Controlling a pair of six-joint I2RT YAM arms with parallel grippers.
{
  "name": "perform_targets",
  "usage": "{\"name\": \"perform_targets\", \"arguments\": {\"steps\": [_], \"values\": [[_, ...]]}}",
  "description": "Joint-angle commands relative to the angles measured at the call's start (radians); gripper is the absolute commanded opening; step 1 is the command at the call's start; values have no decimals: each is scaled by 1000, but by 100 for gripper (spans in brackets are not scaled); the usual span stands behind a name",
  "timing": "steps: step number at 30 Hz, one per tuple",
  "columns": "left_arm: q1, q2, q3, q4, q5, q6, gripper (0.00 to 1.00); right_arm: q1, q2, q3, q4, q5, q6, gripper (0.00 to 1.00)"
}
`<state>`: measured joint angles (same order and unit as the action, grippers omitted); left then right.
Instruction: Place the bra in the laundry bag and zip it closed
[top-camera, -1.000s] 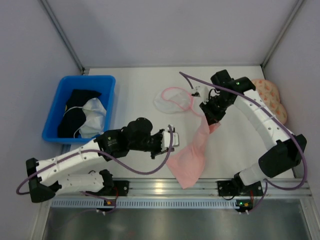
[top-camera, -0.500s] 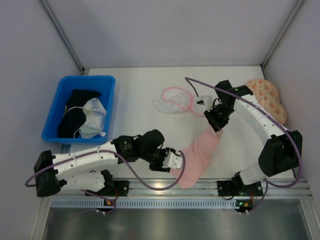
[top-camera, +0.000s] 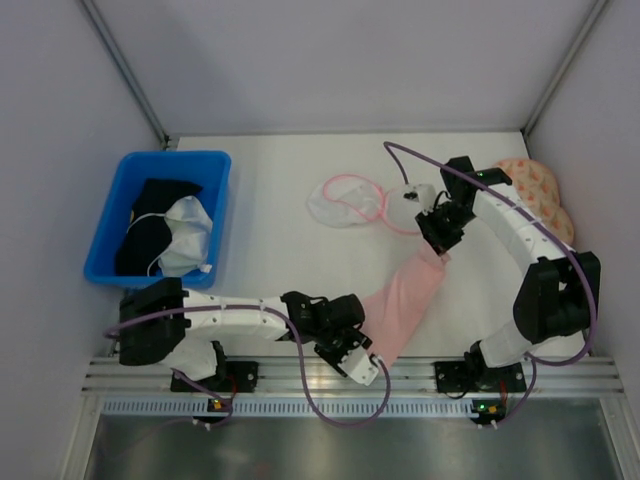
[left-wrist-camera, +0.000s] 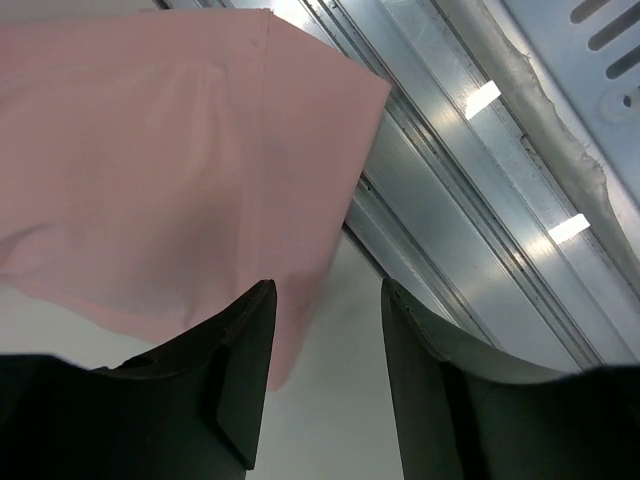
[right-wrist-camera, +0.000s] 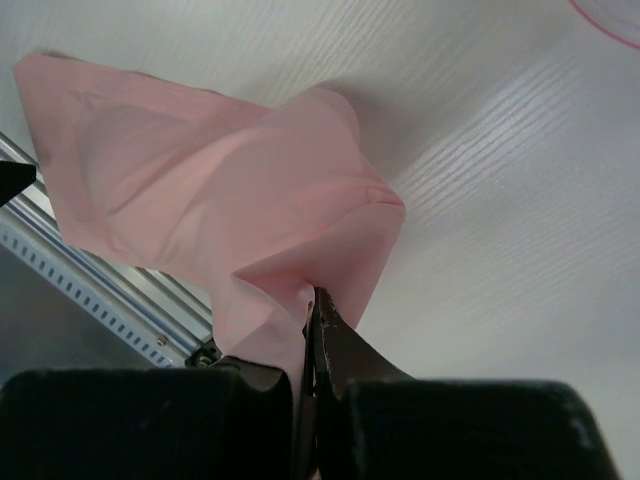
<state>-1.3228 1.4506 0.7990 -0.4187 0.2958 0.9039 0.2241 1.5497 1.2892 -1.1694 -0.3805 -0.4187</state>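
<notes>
My right gripper (top-camera: 441, 248) is clamped on a bunched fold at one end of the bra (top-camera: 405, 300). The wrist view shows its jaws pressed together with pink fabric pinched between them. That held end sits just off the right-hand side of the laundry bag (top-camera: 340, 203), near it but not touching.

From there the bra runs as one long strip, diagonally away from the bag toward the near side, so its long axis points roughly back at the bag's right rim. My left gripper (top-camera: 370, 368) sits at the far end of that strip, well apart from the bag, with its jaws spread. In its wrist view the bra's loose corner hangs just beside one finger (left-wrist-camera: 215, 390) and dips a little into the gap, not pinched.

I judge the right arm the nearer one for carrying the bra across: the bag lies to its left, a short sideways move. Whether the bag's zipper is open I cannot tell from above.
</notes>
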Motion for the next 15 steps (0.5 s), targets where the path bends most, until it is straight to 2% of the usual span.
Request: {"name": "perform_targets", "arguments": {"steps": [1,7,10,11,14,15], "values": [[-12,48,51,70,-1,76,51,-19,9,-11,57,-32,-12,0],[-12,125,63,109,-30,89,45,-26,32,-36,83,-46,-20,0],[-12,151,86,107,-55,6,30,-31,35,-56,94,-47,-26,0],[-12,149,86,107,-60,-16,18,-32,30,-60,97,-47,-28,0],[-9,105,77,101,-53,-114,0,-42,20,-80,106,-38,-34,0],[-4,76,97,94,-49,-202,0,-49,20,-85,105,-38,-40,0]]}}
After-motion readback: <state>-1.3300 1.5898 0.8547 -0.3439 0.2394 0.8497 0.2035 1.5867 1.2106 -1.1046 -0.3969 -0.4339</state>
